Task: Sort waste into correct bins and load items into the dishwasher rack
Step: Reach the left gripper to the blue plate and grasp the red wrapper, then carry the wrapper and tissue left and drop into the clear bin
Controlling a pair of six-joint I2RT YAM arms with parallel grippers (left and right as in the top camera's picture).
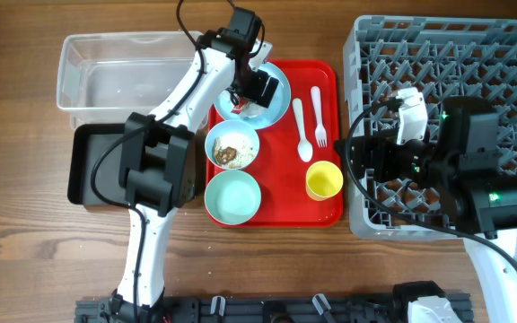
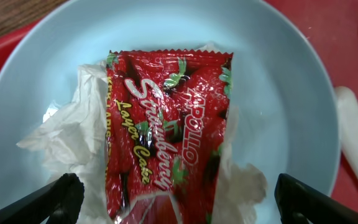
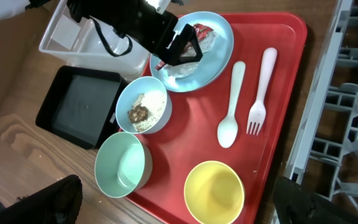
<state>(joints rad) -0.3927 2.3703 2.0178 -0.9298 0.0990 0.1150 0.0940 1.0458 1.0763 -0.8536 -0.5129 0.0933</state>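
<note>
While the left gripper (image 2: 179,202) hangs over it with jaws spread wide and touching nothing, the wrapper (image 2: 166,130) lies on crumpled white tissue (image 2: 73,137) in the single pale blue plate (image 2: 278,81). The plate sits on the red tray (image 3: 185,143), at the corner nearest the clear tub (image 1: 106,72).

Two bowls stand beside the plate. The nearer bowl (image 3: 120,112) holds white crumbs (image 3: 154,106) and a brown scrap (image 3: 137,113); the other bowl (image 3: 123,165) shows only its green inside. The tray also carries one yellow cup (image 3: 215,190), one spoon (image 3: 230,106) and one fork (image 3: 260,93), the last two side by side.

The black tray (image 1: 92,166) lies just beside the tub. The right gripper (image 3: 179,202), jaws apart and holding nothing, hangs at the edge of the one grey rack (image 1: 438,54).
</note>
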